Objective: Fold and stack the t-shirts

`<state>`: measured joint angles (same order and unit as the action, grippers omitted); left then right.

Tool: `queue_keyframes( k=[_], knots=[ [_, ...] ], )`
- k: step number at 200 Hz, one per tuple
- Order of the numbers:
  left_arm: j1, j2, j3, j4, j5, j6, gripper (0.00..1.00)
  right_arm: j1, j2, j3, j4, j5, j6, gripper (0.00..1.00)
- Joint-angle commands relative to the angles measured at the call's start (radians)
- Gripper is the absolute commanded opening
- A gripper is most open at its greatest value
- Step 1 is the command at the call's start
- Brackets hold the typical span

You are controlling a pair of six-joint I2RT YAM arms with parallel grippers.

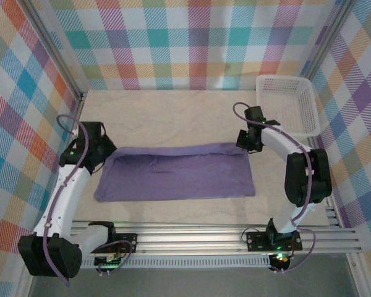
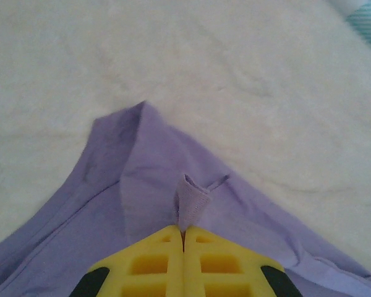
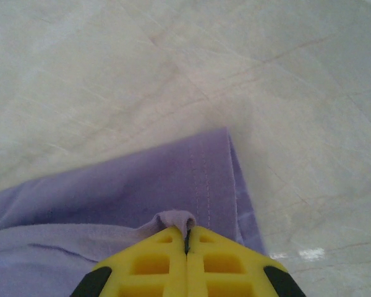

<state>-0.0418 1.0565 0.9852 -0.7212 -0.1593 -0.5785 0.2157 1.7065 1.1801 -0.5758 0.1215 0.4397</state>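
Wrist views: left gripper (image 2: 183, 231), right gripper (image 3: 187, 232) each clamped on t-shirt (image 1: 176, 173); overhead: white basket (image 1: 290, 105) far right.

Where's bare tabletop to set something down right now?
Widest free patch: pale table between lavender-purple fabric t-shirt and checked back wall, left of white plastic lattice basket. Narrow strip between shirt and aluminium rail. Crowded: both far shirt corners, pinched by left end effector and right end effector.
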Motion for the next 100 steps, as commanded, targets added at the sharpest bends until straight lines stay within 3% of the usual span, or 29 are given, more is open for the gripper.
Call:
queue_keyframes(
  k=[1,100],
  knots=[
    [-0.001,-0.069,-0.087,-0.046,-0.072,-0.081,0.00,0.002,-0.041,-0.036,0.008,0.057,0.002,0.00],
    [-0.001,-0.251,-0.244,-0.124,-0.087,-0.200,0.00,0.002,-0.074,-0.131,0.028,0.084,0.008,0.00]
  ],
)
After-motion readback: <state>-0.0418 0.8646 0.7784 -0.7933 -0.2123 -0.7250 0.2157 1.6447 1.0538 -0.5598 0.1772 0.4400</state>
